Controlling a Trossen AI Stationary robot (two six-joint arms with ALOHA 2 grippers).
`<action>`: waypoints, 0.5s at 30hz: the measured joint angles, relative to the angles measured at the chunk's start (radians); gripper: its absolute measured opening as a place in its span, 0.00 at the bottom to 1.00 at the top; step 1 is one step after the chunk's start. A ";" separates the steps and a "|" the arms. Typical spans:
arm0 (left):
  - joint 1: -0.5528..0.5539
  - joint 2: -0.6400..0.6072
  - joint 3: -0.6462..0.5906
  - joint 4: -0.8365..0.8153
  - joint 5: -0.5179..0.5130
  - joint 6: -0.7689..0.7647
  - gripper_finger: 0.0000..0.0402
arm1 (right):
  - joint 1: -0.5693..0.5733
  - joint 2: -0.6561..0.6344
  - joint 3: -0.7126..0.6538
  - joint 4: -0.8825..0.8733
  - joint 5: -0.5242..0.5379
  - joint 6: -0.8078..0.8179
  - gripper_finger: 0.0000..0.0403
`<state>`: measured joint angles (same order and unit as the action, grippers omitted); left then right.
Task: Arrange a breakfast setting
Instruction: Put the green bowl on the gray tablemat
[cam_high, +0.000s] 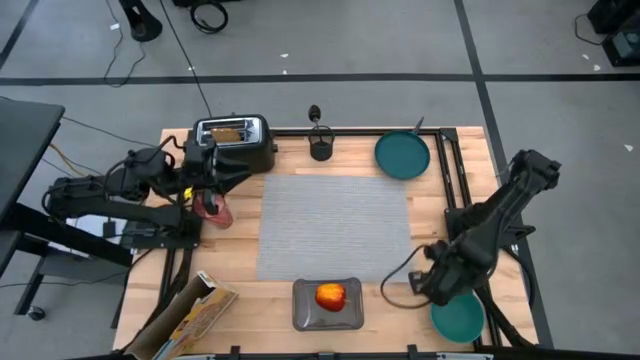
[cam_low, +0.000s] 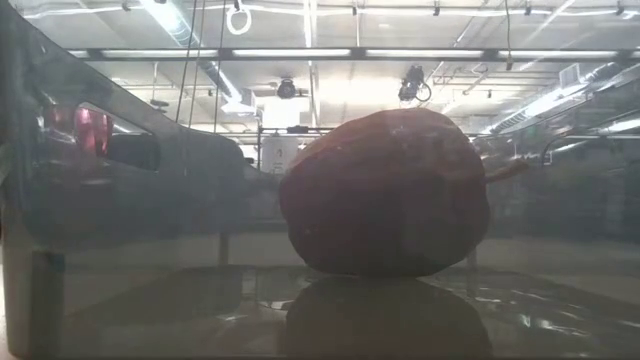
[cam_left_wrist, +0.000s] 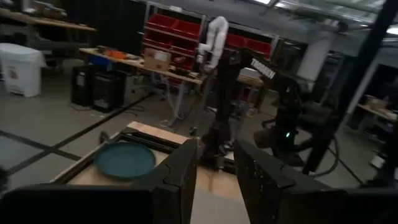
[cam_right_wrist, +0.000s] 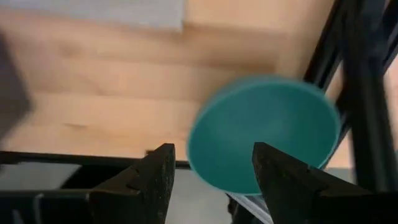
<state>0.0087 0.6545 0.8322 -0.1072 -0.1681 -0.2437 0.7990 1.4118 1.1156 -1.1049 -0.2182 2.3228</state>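
The grey placemat (cam_high: 335, 225) lies mid-table. At the far right the teal plate (cam_high: 402, 155) rests flat on the wood; it also shows in the left wrist view (cam_left_wrist: 124, 160). The teal bowl (cam_high: 460, 320) sits at the near right corner. My right gripper (cam_high: 440, 288) hangs open just above the bowl (cam_right_wrist: 264, 134), pointing steeply down. The apple (cam_high: 330, 296) rests on a grey tray (cam_high: 350, 312). A pink cup (cam_high: 213, 208) sits at the left, under my left gripper (cam_high: 228, 176), which is raised, level and open (cam_left_wrist: 214, 168). Toast (cam_high: 228, 130) stands in the toaster.
The black-and-chrome toaster (cam_high: 232, 142) stands at the far left. A cereal box (cam_high: 190, 315) lies at the near left corner. A small black stand (cam_high: 320, 148) sits at the far edge. Black frame rails (cam_high: 455, 180) run along the right side, beside plate and bowl.
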 joint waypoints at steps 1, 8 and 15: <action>-0.008 0.000 0.000 0.006 0.001 0.013 0.29 | 0.001 0.021 -0.012 0.049 -0.007 0.001 0.55; -0.072 0.000 0.000 0.086 0.015 0.051 0.29 | 0.004 0.146 -0.066 0.225 -0.080 0.003 0.55; -0.127 0.000 0.000 0.101 0.016 0.057 0.29 | 0.018 0.208 -0.128 0.315 -0.116 0.000 0.51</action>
<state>-0.1188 0.6544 0.8326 -0.0061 -0.1524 -0.1867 0.8166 1.6202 0.9872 -0.7901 -0.3341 2.3230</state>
